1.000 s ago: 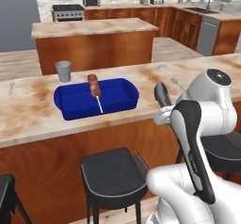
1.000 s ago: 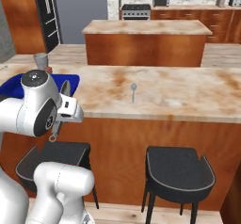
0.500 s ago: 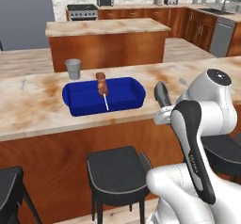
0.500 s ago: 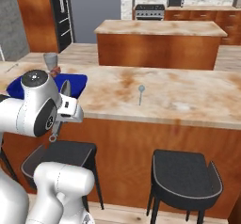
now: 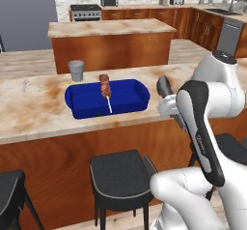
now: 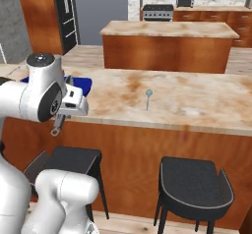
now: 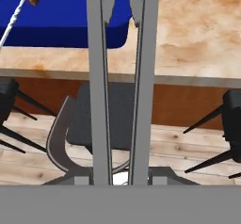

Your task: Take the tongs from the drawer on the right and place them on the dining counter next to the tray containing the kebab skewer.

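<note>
My gripper point(image 5: 170, 107) is shut on the slim dark grey tongs point(image 5: 164, 86), held in front of the dining counter point(image 5: 38, 113) near its front edge. In the hand view the tongs point(image 7: 96, 77) run straight up from the gripper point(image 7: 120, 173), their tips over the corner of the blue tray point(image 7: 70, 25). The tray point(image 5: 79, 112) lies on the counter left of the gripper, with the kebab skewer point(image 5: 105, 86) inside it. From the right, the tongs' end point(image 6: 58, 127) hangs below the hand point(image 6: 73, 105), beside the tray point(image 6: 84, 84). The drawer is out of view.
A grey cup point(image 5: 75, 70) stands behind the tray and a small fork point(image 5: 25, 85) lies further left. A utensil point(image 6: 147, 98) rests on the counter to the right. Black stools point(image 5: 120, 176) point(image 6: 194, 181) stand under the counter's edge. A kitchen island point(image 5: 111, 35) is behind.
The whole scene has shifted in both base views as the base drives; the tray now sits closer to the arm. The arm's wrist is somewhat higher and its hold on the tongs is unchanged.
</note>
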Controlling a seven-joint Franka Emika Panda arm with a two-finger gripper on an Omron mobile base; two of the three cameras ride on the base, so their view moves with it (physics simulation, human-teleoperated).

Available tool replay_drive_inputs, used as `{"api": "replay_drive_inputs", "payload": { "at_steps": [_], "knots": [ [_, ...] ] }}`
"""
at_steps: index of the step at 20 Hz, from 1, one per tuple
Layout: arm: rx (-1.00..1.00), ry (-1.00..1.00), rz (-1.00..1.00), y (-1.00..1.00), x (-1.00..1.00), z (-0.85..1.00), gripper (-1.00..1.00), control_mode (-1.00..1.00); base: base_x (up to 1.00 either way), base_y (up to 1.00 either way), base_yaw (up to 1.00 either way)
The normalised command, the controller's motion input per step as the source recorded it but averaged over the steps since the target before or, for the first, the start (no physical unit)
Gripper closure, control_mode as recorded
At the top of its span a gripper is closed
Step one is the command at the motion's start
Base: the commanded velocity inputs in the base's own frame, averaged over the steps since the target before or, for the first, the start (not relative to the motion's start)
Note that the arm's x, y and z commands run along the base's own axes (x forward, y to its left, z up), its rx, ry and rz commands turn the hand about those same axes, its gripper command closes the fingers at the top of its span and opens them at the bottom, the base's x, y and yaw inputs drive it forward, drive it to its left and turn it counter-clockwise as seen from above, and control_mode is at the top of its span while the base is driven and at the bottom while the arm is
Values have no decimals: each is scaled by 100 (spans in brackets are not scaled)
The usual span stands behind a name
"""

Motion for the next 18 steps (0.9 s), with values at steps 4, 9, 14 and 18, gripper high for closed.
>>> {"api": "replay_drive_inputs", "payload": {
  "at_steps": [4,9,14,18],
  "knots": [
    [0,20,0,-1,19,55,100,-100,0,0,0],
    [0,4,0,-6,22,9,100,-100,0,0,0],
    [0,-3,8,-18,35,-15,100,-100,0,0,0],
    [3,-1,16,-36,34,-19,100,-100,0,0,0]
  ]
}}
